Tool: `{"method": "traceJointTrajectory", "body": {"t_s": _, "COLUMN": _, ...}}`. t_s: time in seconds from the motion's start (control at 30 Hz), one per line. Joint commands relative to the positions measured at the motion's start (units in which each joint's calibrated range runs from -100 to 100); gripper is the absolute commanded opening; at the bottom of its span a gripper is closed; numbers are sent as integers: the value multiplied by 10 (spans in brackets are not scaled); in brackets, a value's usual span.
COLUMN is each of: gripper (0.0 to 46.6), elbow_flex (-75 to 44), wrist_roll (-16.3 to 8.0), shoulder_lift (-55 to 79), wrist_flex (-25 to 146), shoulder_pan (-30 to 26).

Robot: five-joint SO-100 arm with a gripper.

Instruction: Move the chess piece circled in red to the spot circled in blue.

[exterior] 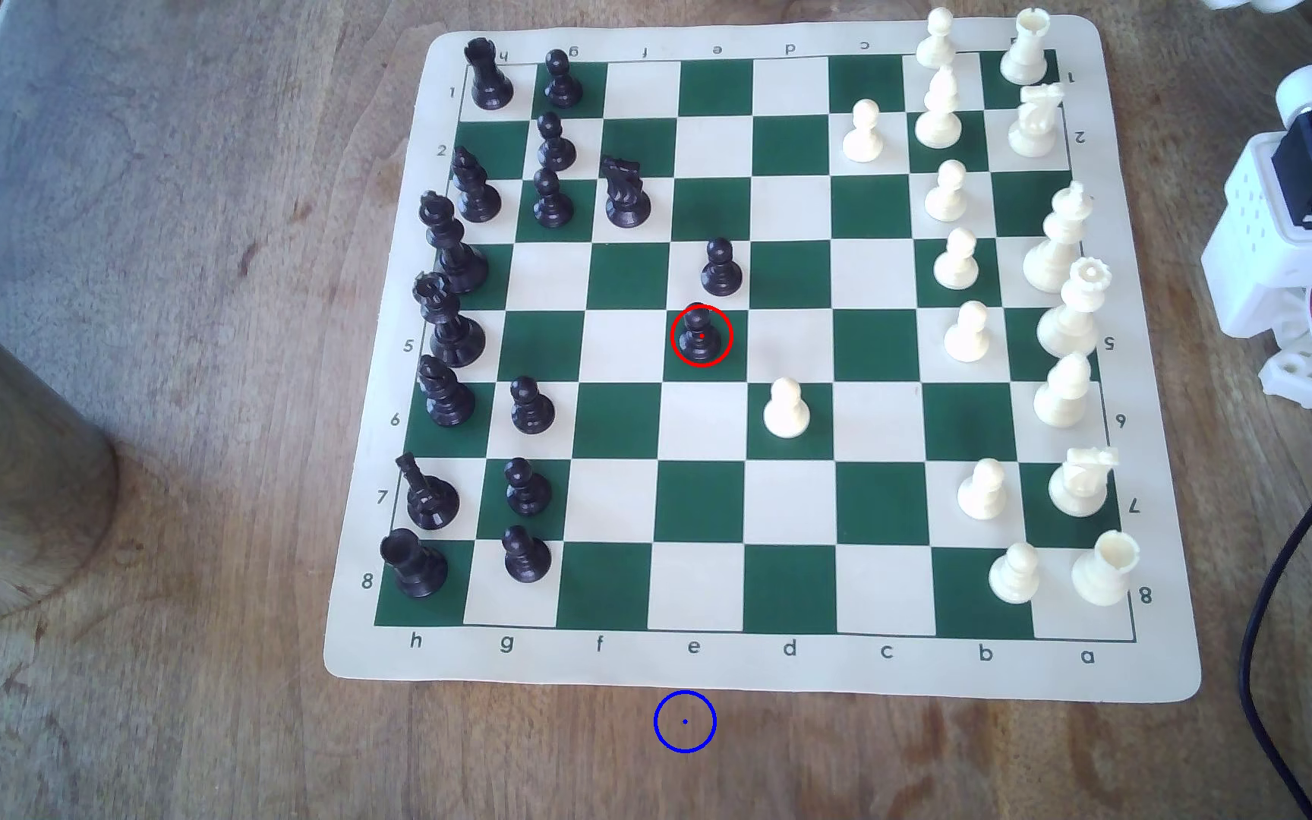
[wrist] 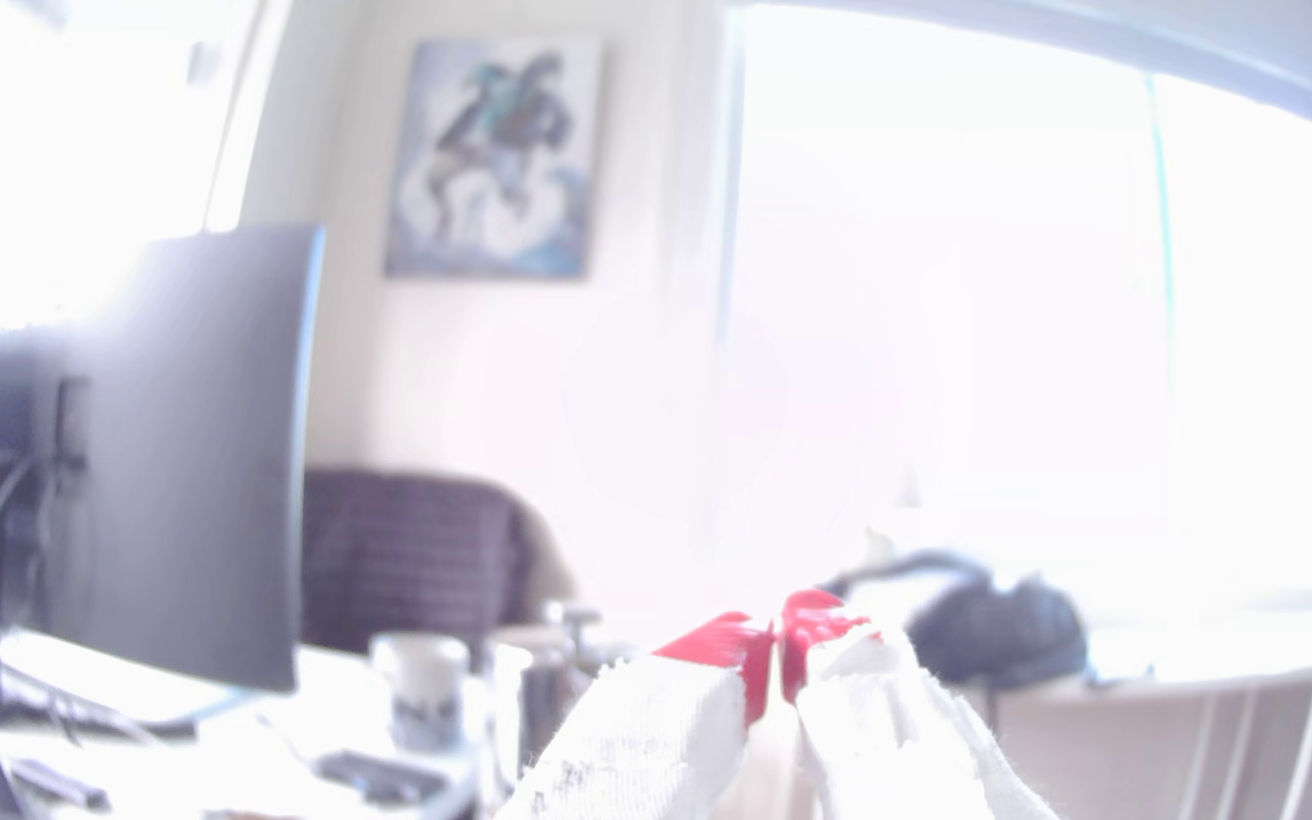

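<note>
The black pawn [exterior: 701,334] stands upright on a green square mid-board, another black pawn [exterior: 721,268] just behind it. It looks light, stiff and glossy (likely slippery), so the collar under the ball head seems the best hold. Eight black pawns and eight cream show. The spot [exterior: 684,721] is bare surface off the mat [exterior: 1158,670]. The hand [wrist: 777,658] has its red tips nearly touching, holding nothing.
</note>
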Motion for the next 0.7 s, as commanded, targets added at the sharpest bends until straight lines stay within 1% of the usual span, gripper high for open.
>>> {"method": "traceJointTrajectory", "body": {"t_s": 0.0, "gripper": 3, "elbow_flex": -131, "wrist_roll": -22, "shoulder_lift": 5, "wrist_flex": 175, "shoulder_pan": -2}}
{"method": "traceJointTrajectory", "body": {"t_s": 0.03, "gripper": 2, "elbow_flex": -145, "wrist_roll": -30, "shoulder_lift": 11, "wrist_flex": 221, "shoulder_pan": -1}}
{"method": "traceJointTrajectory", "body": {"t_s": 0.07, "gripper": 15, "elbow_flex": -155, "wrist_roll": -46, "shoulder_lift": 23, "wrist_flex": 277, "shoulder_pan": -1}}
{"method": "traceJointTrajectory", "body": {"t_s": 0.17, "gripper": 15, "elbow_flex": -176, "wrist_roll": -53, "shoulder_lift": 97, "wrist_flex": 346, "shoulder_pan": -3}}
{"method": "traceJointTrajectory", "body": {"t_s": 0.2, "gripper": 11, "elbow_flex": -195, "wrist_roll": -62, "shoulder_lift": 171, "wrist_flex": 374, "shoulder_pan": 1}}
{"method": "traceJointTrajectory", "body": {"t_s": 0.3, "gripper": 9, "elbow_flex": -217, "wrist_roll": -77, "shoulder_lift": 275, "wrist_flex": 383, "shoulder_pan": 3}}
{"method": "traceJointTrajectory", "body": {"t_s": 0.33, "gripper": 6, "elbow_flex": -239, "wrist_roll": -95, "shoulder_lift": 329, "wrist_flex": 389, "shoulder_pan": 1}}
{"method": "traceJointTrajectory", "body": {"t_s": 0.37, "gripper": 5, "elbow_flex": -258, "wrist_roll": -106, "shoulder_lift": 360, "wrist_flex": 397, "shoulder_pan": -1}}
{"method": "traceJointTrajectory", "body": {"t_s": 0.43, "gripper": 6, "elbow_flex": -318, "wrist_roll": -138, "shoulder_lift": 430, "wrist_flex": 437, "shoulder_pan": -5}}
{"method": "traceJointTrajectory", "body": {"t_s": 0.47, "gripper": 7, "elbow_flex": -347, "wrist_roll": -144, "shoulder_lift": 462, "wrist_flex": 459, "shoulder_pan": -7}}
{"method": "traceJointTrajectory", "body": {"t_s": 0.5, "gripper": 9, "elbow_flex": -394, "wrist_roll": -158, "shoulder_lift": 512, "wrist_flex": 488, "shoulder_pan": -10}}
{"method": "traceJointTrajectory", "body": {"t_s": 0.6, "gripper": 11, "elbow_flex": -453, "wrist_roll": -177, "shoulder_lift": 581, "wrist_flex": 523, "shoulder_pan": -15}}
{"method": "traceJointTrajectory", "body": {"t_s": 0.63, "gripper": 11, "elbow_flex": -487, "wrist_roll": -194, "shoulder_lift": 624, "wrist_flex": 536, "shoulder_pan": -16}}
{"method": "traceJointTrajectory", "body": {"t_s": 0.67, "gripper": 10, "elbow_flex": -503, "wrist_roll": -204, "shoulder_lift": 644, "wrist_flex": 539, "shoulder_pan": -16}}
